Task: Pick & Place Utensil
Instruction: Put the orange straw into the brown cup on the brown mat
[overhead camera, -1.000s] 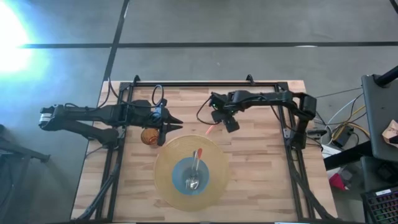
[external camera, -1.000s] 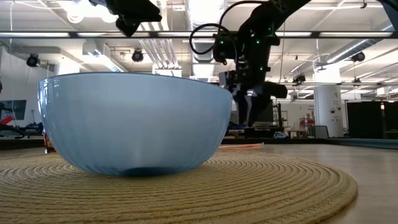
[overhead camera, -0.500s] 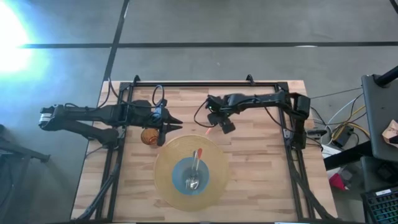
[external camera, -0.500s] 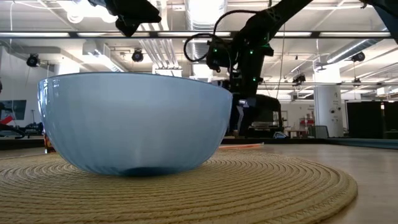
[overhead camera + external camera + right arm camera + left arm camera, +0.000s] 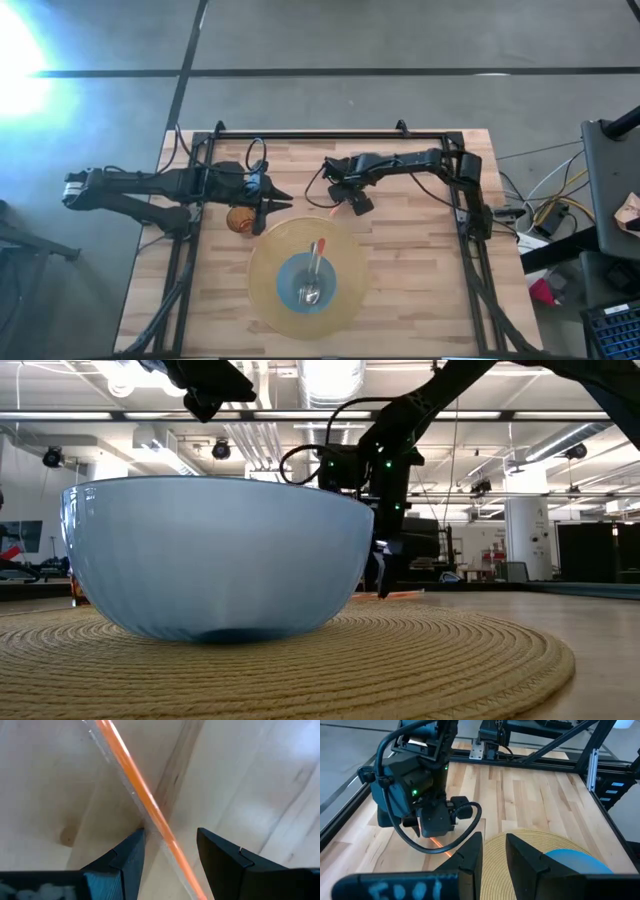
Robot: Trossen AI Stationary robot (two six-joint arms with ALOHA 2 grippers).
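Observation:
A thin orange utensil (image 5: 150, 815) lies flat on the wooden table just beyond the mat's far edge, and also shows as an orange utensil (image 5: 334, 212) in the high view. My right gripper (image 5: 170, 837) is open and low over it, pointing down, one finger on each side of the handle. From above, this right gripper (image 5: 352, 206) is near the table's middle. My left gripper (image 5: 494, 845) is open with a narrow gap. It hovers by the mat's far left edge and holds nothing. A spoon (image 5: 313, 275) rests in the blue bowl (image 5: 296, 288).
The bowl stands on a round woven mat (image 5: 268, 262) at the table's near middle. A small brown cup (image 5: 240, 218) stands to the left of the mat, under my left arm. Black frame rails run along the table's left, right and far edges.
My right gripper has moved toward the table's left and come down from above bowl height to the table top, ending with its fingers on either side of the orange utensil. The utensil, bowl and spoon have kept still.

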